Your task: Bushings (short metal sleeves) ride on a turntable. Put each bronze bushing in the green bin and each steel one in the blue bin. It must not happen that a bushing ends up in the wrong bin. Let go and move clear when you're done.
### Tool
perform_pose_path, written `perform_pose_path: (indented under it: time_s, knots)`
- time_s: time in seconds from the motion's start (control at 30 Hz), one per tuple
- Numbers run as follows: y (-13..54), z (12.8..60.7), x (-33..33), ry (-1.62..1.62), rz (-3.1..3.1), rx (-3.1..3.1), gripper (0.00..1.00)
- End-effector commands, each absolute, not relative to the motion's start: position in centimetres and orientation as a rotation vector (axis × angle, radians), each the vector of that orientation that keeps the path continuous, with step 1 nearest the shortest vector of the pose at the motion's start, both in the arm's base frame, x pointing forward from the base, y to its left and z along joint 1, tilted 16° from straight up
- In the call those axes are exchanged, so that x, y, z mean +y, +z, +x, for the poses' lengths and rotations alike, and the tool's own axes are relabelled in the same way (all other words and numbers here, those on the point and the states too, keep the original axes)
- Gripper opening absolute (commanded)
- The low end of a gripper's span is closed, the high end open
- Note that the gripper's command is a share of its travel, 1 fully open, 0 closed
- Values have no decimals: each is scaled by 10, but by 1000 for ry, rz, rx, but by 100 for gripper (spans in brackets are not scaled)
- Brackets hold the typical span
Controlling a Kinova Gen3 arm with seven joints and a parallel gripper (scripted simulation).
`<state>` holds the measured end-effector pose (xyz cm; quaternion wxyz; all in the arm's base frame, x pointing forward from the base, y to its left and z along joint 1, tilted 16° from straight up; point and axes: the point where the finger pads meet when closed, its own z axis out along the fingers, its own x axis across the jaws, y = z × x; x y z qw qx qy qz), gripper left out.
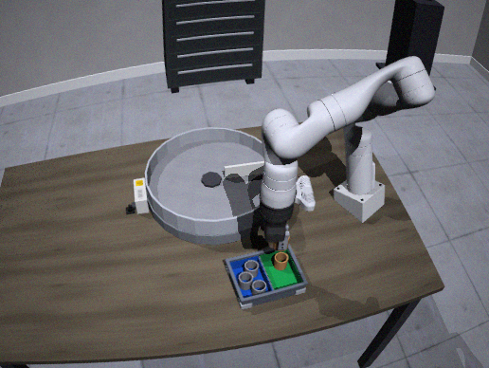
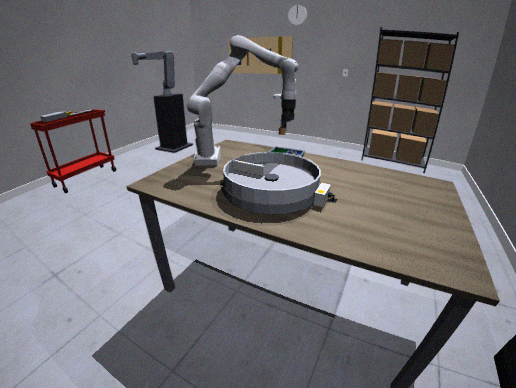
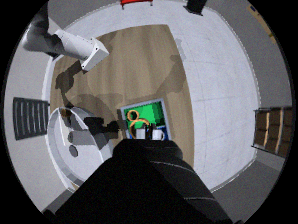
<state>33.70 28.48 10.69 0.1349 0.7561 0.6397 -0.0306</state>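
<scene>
My gripper (image 1: pixel 276 241) is shut on a bronze bushing (image 2: pixel 282 131) and holds it above the back edge of the green bin (image 1: pixel 280 271). Only a small orange bit of the held bushing (image 1: pixel 273 246) shows under the fingers in the top view. Another bronze bushing (image 1: pixel 280 260) stands upright in the green bin. Three steel bushings (image 1: pixel 251 275) stand in the blue bin (image 1: pixel 247 280) beside it. The turntable (image 1: pixel 204 182) still has a bronze bushing on it. In the wrist view the green bin (image 3: pixel 148 115) lies just past my fingers (image 3: pixel 141 133), with a bronze ring (image 3: pixel 136 121) over it.
The two bins share one grey tray near the table's front edge. A white guide bar (image 1: pixel 244 169) and a dark hub (image 1: pixel 210 179) sit on the turntable. A small white box (image 1: pixel 139 194) stands at its left rim. The arm's base (image 1: pixel 358 199) stands at the right.
</scene>
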Motion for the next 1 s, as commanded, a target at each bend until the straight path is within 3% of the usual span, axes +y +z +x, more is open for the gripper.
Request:
perform_pose_path:
  time_s: [0.0,0.97]
  knots:
    - [107,337,285,-87,2191,1853,0]
    - [55,344,272,-86,2191,1854,0]
